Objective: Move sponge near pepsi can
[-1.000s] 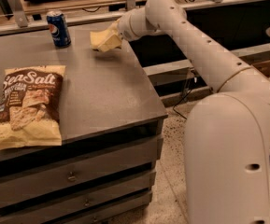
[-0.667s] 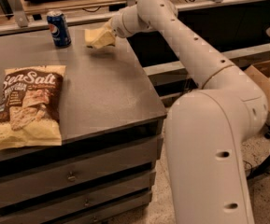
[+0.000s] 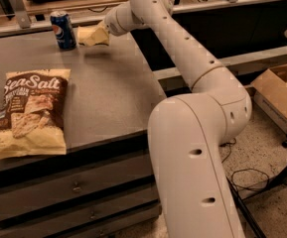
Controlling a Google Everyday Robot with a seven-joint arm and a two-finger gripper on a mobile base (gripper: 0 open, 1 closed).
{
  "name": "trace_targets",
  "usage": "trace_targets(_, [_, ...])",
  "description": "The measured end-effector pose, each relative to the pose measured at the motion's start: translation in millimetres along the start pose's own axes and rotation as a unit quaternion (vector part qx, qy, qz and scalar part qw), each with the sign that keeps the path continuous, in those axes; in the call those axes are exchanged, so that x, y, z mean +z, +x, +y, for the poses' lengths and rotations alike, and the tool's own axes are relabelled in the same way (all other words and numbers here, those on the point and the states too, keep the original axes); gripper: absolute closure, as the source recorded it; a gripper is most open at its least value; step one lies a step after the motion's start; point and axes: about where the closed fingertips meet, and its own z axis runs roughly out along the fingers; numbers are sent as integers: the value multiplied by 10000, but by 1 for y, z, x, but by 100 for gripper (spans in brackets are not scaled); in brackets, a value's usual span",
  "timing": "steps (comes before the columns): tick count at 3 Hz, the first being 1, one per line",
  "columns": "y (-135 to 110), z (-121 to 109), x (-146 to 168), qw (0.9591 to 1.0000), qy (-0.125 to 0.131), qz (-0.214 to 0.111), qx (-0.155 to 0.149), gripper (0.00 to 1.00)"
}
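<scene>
The arm has swung left across the back of the surface (image 3: 113,93) over the last second, and the sponge (image 3: 92,35) has travelled with it. A second ago the sponge hung well to the right of the pepsi can (image 3: 63,29), with bare grey top between them. Now it sits just beside the can, with only a narrow gap left on the can's right side. The can itself has not shifted and stands upright near the back edge. The chip bag (image 3: 29,113) lies flat at the front left, also unmoved.

The claw (image 3: 101,32) is at the far back of the surface, right of the can, and is opening around the sponge. The sponge looks raised rather than resting, since a soft shadow falls on the surface a little below it. By my reading, the carry is almost done and what remains is to finish letting go of the sponge without nudging the can.

The claw's tips are mostly buried behind the sponge, so how far they have parted is unclear. Whether the sponge's underside already brushes the surface is hard to tell from this angle. The robot's base runs out of view at the bottom, and a cardboard box (image 3: 282,90) is cut off at the right edge.
</scene>
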Motion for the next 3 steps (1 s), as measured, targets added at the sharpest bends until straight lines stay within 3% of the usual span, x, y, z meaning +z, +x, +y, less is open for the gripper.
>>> trace_targets(3, [4,6,9,10000,-69,27,-17,0])
